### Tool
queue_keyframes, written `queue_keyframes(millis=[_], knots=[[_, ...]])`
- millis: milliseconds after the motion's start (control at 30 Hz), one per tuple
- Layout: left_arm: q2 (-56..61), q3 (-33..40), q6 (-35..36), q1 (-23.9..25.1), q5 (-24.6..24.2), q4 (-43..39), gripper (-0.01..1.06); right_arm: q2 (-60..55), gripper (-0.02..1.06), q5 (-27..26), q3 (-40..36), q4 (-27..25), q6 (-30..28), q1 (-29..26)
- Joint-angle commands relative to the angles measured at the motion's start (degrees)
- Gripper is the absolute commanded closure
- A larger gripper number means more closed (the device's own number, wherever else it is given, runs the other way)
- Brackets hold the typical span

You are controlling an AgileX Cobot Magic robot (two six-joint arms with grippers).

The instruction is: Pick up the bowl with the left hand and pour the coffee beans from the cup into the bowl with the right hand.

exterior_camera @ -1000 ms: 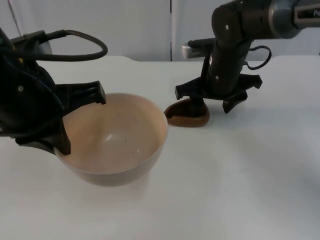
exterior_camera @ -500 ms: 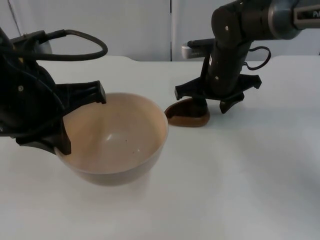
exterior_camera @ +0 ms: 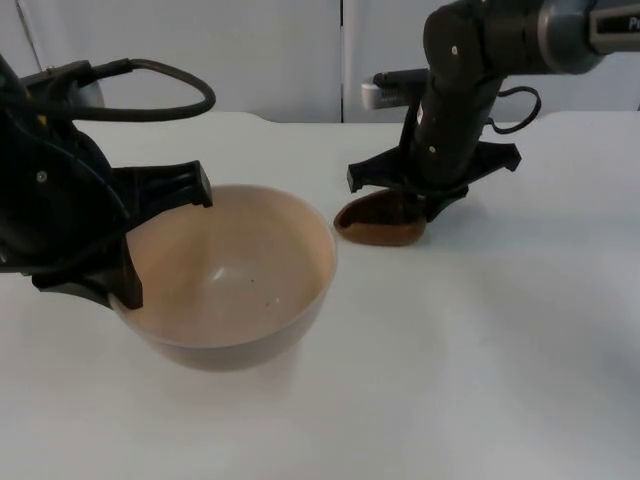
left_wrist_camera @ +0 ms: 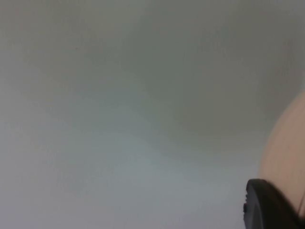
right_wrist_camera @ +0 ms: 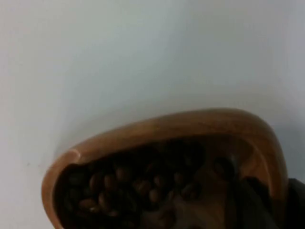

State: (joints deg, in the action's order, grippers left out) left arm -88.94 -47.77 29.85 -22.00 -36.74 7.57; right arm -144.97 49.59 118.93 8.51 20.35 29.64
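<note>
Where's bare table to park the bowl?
Bare table in front of the bowl and of the cup, and behind the bowl toward the wall. Crowded between bowl and cup, where the right gripper works; the left gripper holds the bowl's rim.

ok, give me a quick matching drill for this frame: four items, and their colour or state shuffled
Items:
1. bowl
2. cup
3. left end effector
4. table

Descriptions:
A. white, bare surface
B. brown wood, holds coffee beans
C. beige, with just a few specks inside
D. black, gripping a rim

Pairs: 1-C, 2-B, 3-D, 4-A
</note>
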Motion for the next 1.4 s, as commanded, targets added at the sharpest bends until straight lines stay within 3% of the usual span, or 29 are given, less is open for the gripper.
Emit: queue_keyframes(millis=[0, 500, 867, 1267, 1367], knots=[[0.3, 0.1, 0.0, 0.1, 0.5, 0.6, 1.05, 0.2, 1.05, 0.5, 0.1, 0.4, -0.4, 0.1], [0.3, 0.1, 0.0, 0.1, 0.9, 0.6, 1.05, 4.0, 1.04, 1.1, 0.1, 0.4, -0.7, 0.1], [0.3, 0.1, 0.0, 0.1, 1.2, 0.6, 1.05, 12.3, 1.04, 4.5, 0.1, 0.3, -4.6, 0.1], [0.3, 0.1, 0.0, 0.1, 1.2, 0.6, 1.05, 26.1, 1.04, 13.3, 0.1, -0.2, -10.0, -0.4], [0.3, 0.1, 0.0, 0.1, 1.0, 0.6, 1.05, 29.2, 1.04, 16.9, 0.1, -3.7, -12.8, -1.5]])
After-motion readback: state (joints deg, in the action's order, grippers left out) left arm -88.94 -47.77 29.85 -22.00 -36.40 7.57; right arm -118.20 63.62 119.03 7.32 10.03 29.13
